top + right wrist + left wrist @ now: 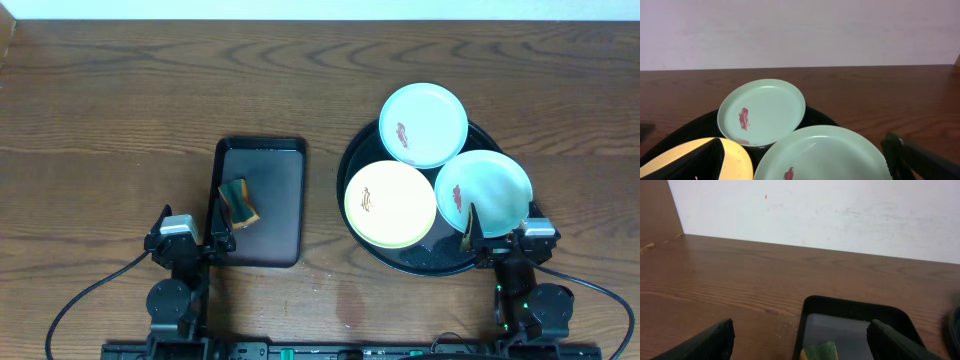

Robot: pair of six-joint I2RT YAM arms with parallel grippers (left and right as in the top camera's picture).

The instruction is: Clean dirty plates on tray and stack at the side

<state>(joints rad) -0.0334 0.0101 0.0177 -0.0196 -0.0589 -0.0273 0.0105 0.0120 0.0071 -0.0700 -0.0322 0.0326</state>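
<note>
The round black tray (372, 143) at centre right holds three plates. A mint-blue plate (424, 124) with a red smear lies at its far edge. A yellow plate (390, 203) with a small smear lies at the near left. A second mint-blue plate (484, 191) with a smear lies at the near right. My right gripper (497, 238) is open at the tray's near edge, its fingers spanning the near mint plate (827, 155) in the right wrist view. My left gripper (188, 240) is open and empty by the rectangular tray's near left corner.
A smaller rectangular black tray (270, 200) left of the round tray holds a green and yellow sponge (239, 201); the sponge also shows in the left wrist view (820, 351). Dark wood tabletop (120, 130) surrounds both trays. A white wall runs behind.
</note>
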